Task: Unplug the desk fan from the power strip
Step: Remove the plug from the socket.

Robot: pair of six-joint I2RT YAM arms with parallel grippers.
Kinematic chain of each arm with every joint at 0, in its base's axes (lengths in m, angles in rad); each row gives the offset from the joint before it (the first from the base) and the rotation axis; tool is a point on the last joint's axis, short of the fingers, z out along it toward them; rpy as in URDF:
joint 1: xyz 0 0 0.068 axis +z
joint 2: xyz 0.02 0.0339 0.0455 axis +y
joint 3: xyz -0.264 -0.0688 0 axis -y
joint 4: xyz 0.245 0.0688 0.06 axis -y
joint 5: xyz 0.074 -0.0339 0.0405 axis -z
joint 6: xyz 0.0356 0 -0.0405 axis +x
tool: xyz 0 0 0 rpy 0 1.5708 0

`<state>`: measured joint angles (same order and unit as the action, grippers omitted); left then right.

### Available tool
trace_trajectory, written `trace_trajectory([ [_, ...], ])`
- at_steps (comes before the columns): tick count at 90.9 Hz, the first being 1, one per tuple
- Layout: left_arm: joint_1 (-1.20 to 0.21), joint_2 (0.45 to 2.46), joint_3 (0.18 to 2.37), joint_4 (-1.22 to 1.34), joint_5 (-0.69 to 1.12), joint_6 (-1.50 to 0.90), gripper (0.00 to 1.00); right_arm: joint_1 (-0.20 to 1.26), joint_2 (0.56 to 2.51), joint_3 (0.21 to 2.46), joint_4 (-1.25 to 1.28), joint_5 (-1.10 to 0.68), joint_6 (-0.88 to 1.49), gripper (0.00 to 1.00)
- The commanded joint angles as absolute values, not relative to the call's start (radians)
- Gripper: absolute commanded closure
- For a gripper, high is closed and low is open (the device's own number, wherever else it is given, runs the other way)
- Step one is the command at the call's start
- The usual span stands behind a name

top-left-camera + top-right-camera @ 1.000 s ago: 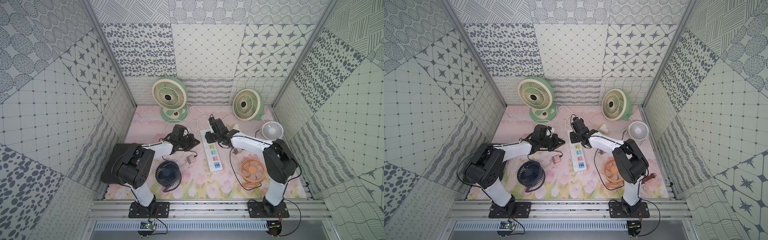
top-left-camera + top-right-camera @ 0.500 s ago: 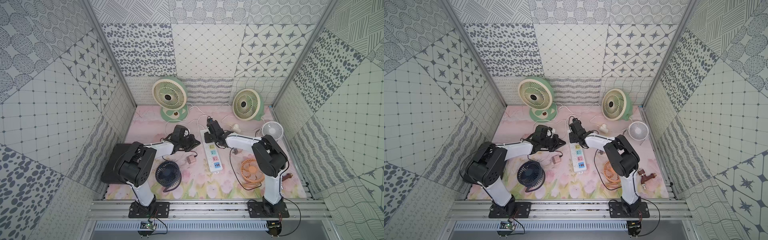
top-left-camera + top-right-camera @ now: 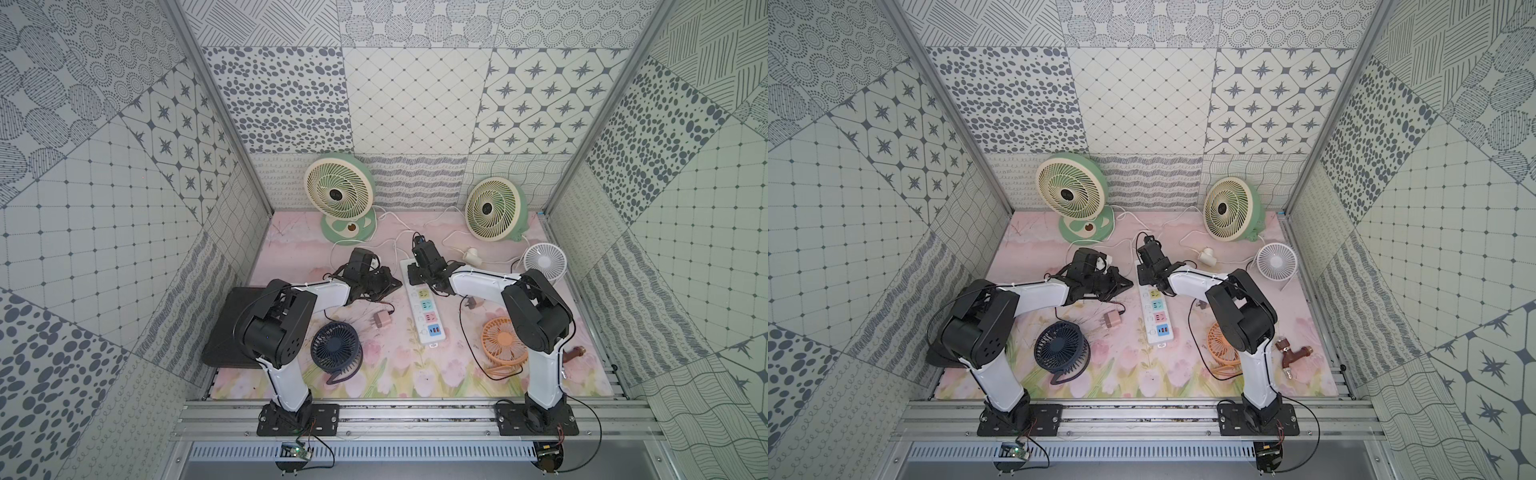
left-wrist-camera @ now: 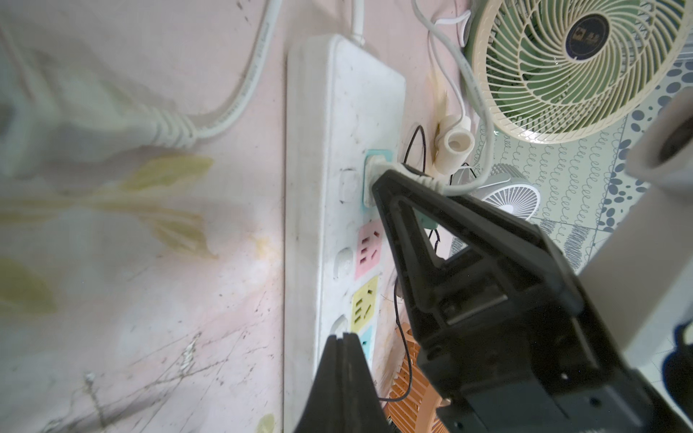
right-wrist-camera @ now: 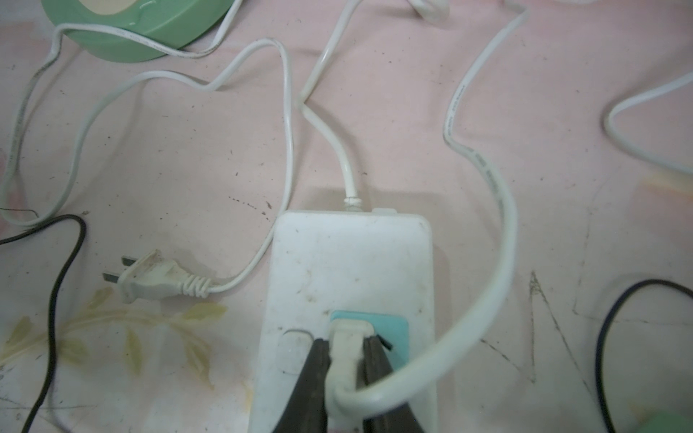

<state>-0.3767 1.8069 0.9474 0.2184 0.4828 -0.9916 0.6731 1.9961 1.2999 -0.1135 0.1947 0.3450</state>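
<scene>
The power strip [image 3: 424, 316] [image 3: 1155, 316] [image 5: 352, 262] [image 4: 330, 131] lies lengthwise in the middle of the pink mat. A white plug [image 5: 347, 346] [image 4: 378, 165] sits in its teal socket [image 5: 393, 328] at the far end. My right gripper [image 5: 347, 361] [image 3: 415, 277] [image 3: 1148, 276] is shut on that plug, one finger on each side. The plug's white cord [image 5: 498, 210] loops away toward the right green desk fan [image 3: 493, 210] [image 3: 1228, 210] [image 4: 573, 63]. My left gripper [image 4: 343, 339] [image 3: 392, 284] [image 3: 1127, 284] is shut and empty, its tip at the strip's left edge.
A second green fan [image 3: 338, 191] stands at the back left; its loose plug [image 5: 150, 279] lies beside the strip. A navy fan [image 3: 336, 347], orange fan [image 3: 500, 340], small white fan [image 3: 544, 259], pink adapter [image 3: 381, 321], black pad [image 3: 232, 324] and brass tap [image 3: 1293, 351] surround the strip.
My right gripper has closed on the plug in the teal socket, and the right arm's elbow has swung left. The left arm has moved slightly toward the strip.
</scene>
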Motion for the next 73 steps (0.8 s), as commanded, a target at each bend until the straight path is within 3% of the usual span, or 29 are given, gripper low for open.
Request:
trace_trajectory([
  [1,-0.379,1.833,0.992,0.236,0.497,-0.981,1.00,0.682,1.991,1.307,-0.068,0.225,0.324,1.00],
  [73,-0.396,2.065,1.188,0.219,0.504,-0.983,1.00,0.689,1.969,1.252,-0.041,0.199,0.347,1.00],
])
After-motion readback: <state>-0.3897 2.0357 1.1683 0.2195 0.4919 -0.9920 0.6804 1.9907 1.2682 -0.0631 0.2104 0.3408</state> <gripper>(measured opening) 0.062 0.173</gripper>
